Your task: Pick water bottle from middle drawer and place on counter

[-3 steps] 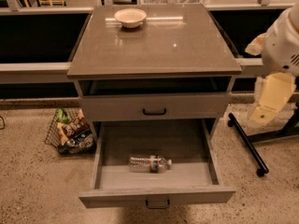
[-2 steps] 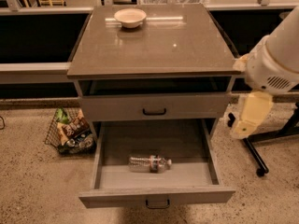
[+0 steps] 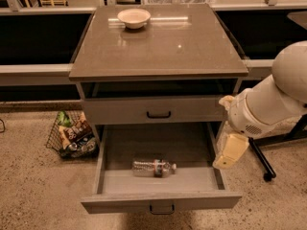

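One water bottle [image 3: 154,167] in middle drawer [image 3: 192,180], one bowl [image 3: 134,17] on counter [image 3: 158,49], one gripper [image 3: 225,159] beside drawer, state unclear

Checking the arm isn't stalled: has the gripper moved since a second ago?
Yes. The gripper has come down and left in view, from beside the closed upper drawer to the right wall of the middle drawer, nearer the water bottle.

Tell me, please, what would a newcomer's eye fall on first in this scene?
First, the open middle drawer low in front, with a clear water bottle lying on its side inside, cap to the right. Next, the pale robot arm entering from the right, its hand hanging near the drawer's right wall. A small pale bowl sits near the far edge of the glossy counter.
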`<state>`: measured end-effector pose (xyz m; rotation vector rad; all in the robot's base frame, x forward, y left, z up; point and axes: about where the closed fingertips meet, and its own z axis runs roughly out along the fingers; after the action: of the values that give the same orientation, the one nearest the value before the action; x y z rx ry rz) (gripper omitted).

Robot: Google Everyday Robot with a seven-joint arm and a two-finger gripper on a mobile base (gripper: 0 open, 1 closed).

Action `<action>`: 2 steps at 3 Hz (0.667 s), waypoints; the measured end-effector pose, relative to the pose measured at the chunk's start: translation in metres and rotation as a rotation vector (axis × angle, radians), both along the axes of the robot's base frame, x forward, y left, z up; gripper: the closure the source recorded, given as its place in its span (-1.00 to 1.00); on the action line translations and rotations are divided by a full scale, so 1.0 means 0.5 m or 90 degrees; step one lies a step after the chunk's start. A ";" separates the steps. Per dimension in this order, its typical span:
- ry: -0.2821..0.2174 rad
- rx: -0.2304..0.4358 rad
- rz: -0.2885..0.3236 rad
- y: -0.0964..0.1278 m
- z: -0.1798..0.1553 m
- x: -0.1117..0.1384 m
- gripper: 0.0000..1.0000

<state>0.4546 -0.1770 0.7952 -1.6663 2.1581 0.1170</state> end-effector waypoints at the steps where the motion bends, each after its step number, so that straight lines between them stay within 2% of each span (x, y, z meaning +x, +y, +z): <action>1: 0.001 0.000 0.000 0.000 0.000 -0.001 -1.00; 2: 0.001 0.003 0.005 0.007 -0.032 0.012 -1.00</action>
<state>0.4605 -0.1737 0.7791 -1.6724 2.1511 0.1266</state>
